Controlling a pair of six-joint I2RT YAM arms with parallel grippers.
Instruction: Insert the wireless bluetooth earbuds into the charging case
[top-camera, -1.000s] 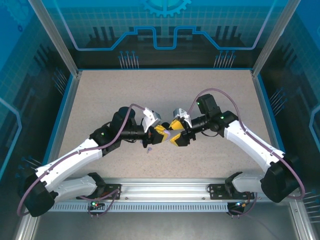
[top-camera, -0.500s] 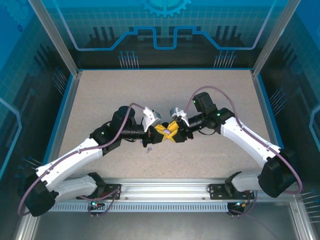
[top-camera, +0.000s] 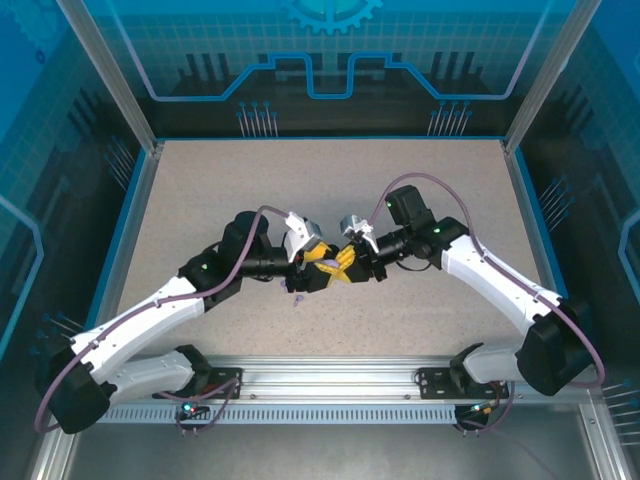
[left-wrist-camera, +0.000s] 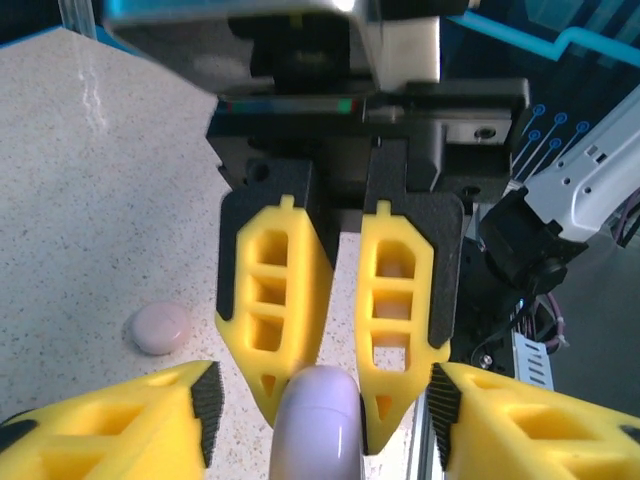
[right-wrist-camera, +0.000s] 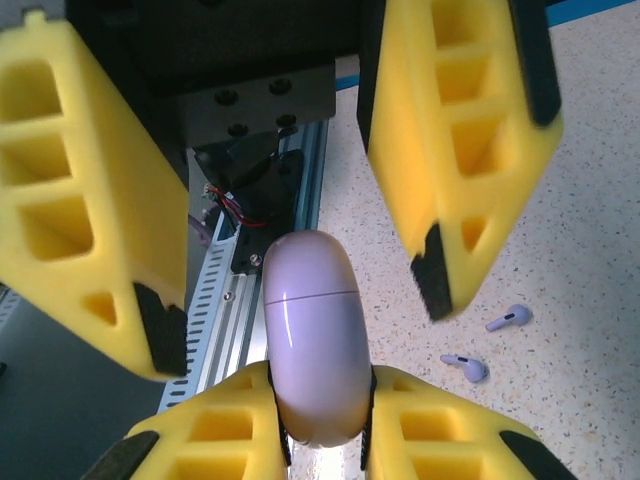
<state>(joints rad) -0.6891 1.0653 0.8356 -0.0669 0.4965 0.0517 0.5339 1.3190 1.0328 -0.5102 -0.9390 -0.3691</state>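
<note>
Right hand (left-wrist-camera: 325, 400) grasps one lilac case (right-wrist-camera: 312, 340), lower centre. Left hand (right-wrist-camera: 298, 305) is released, fingers (right-wrist-camera: 460, 130) flanking the case. Two lilac earbuds (right-wrist-camera: 507, 318) lie on the surface (right-wrist-camera: 585, 200), just left of lower centre. One pink case (left-wrist-camera: 160, 327) lies at left.

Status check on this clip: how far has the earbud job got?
Done: nothing inserted; two lilac earbuds lie loose on the table. In hand: the right gripper clamps the lilac case, lid shut; the left gripper stands open around it. Left: open the case, seat both earbuds.
</note>
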